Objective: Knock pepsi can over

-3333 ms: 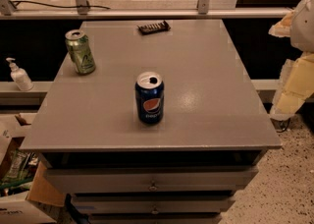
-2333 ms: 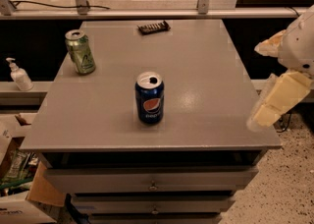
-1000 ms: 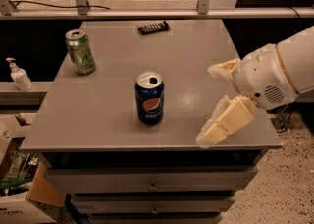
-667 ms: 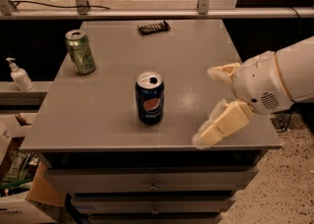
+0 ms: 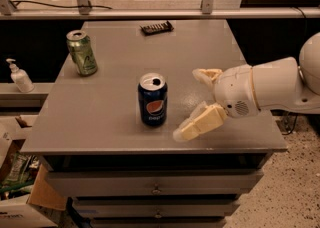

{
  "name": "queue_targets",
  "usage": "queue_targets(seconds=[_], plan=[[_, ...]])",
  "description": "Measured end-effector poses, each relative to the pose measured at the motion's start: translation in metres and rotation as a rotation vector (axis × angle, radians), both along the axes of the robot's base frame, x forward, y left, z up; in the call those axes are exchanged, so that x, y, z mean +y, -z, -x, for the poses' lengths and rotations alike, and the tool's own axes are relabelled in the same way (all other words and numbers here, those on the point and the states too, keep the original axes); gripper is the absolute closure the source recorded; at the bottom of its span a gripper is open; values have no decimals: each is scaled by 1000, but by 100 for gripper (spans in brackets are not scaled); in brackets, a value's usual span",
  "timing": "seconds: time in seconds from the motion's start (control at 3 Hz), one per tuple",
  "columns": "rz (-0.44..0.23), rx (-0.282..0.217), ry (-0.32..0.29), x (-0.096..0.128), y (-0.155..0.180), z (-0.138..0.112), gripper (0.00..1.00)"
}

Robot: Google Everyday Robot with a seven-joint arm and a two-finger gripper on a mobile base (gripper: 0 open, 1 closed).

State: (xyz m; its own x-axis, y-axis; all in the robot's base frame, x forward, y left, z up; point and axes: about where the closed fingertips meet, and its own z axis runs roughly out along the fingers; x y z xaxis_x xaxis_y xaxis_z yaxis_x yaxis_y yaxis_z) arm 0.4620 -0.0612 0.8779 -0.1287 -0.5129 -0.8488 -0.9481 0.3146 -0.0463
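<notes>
The pepsi can [image 5: 153, 99], dark blue with the round logo and a silver top, stands upright near the middle of the grey table [image 5: 100, 122]. My gripper [image 5: 189, 103] reaches in from the right, just right of the can and a short way off it. Its two cream fingers are spread apart, one finger [image 5: 198, 124] low near the table's front edge, the other [image 5: 206, 75] farther back. Nothing is held between them.
A green can [image 5: 82, 53] stands at the table's left rear. A dark flat bar-shaped object [image 5: 156, 27] lies at the back edge. A white pump bottle [image 5: 19, 76] stands on a ledge to the left. Drawers sit under the table; boxes lie at lower left.
My arm has swung in from the right edge of the view across the table toward the pepsi can. The can stands where it was.
</notes>
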Motion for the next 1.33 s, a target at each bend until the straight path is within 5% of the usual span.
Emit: queue_targets(seconds=[0.67, 1.33], plan=[[-173, -34, -27, 40, 18, -44, 0], [-259, -27, -44, 60, 17, -59, 41]])
